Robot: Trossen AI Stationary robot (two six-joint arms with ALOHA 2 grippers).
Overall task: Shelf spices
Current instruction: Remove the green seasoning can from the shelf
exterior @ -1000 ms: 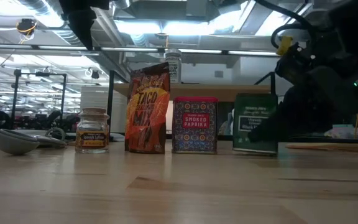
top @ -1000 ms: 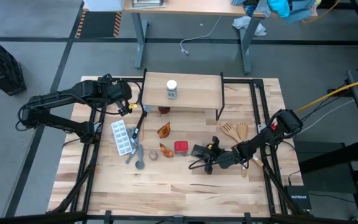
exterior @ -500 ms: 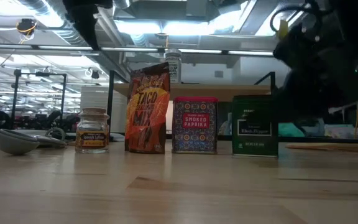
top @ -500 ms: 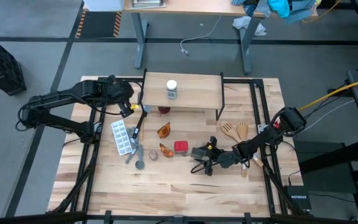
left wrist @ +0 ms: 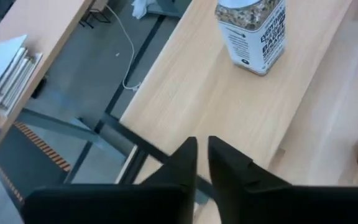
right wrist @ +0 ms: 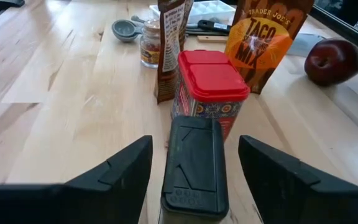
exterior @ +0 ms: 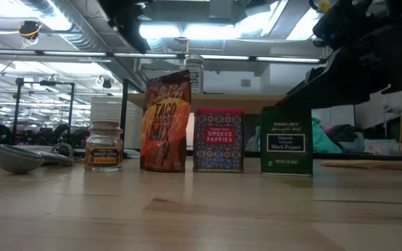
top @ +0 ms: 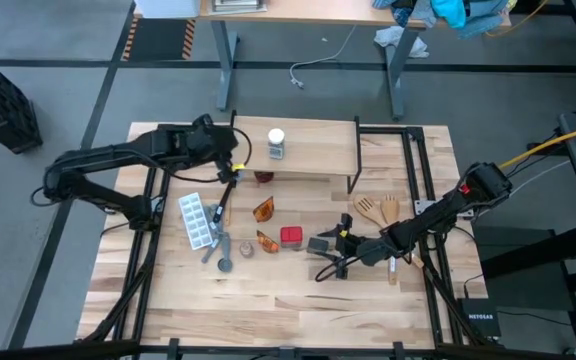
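Left gripper, near-closed and empty, has advanced to the shelf at nine o'clock; right gripper, open, straddles the pepper tin, where off-centre closing risks toppling it.

shelf: white-capped jar upright | table: pepper tin, paprika box, probably upright

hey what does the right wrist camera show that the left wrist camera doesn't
Only the right wrist view: the right gripper open around the dark pepper tin, the red-topped paprika box, two taco mix packets, a small jar and an apple.
Only the left wrist view: the white-capped jar standing on the shelf, and the left gripper nearly shut, holding nothing.
Both: light wood surfaces.
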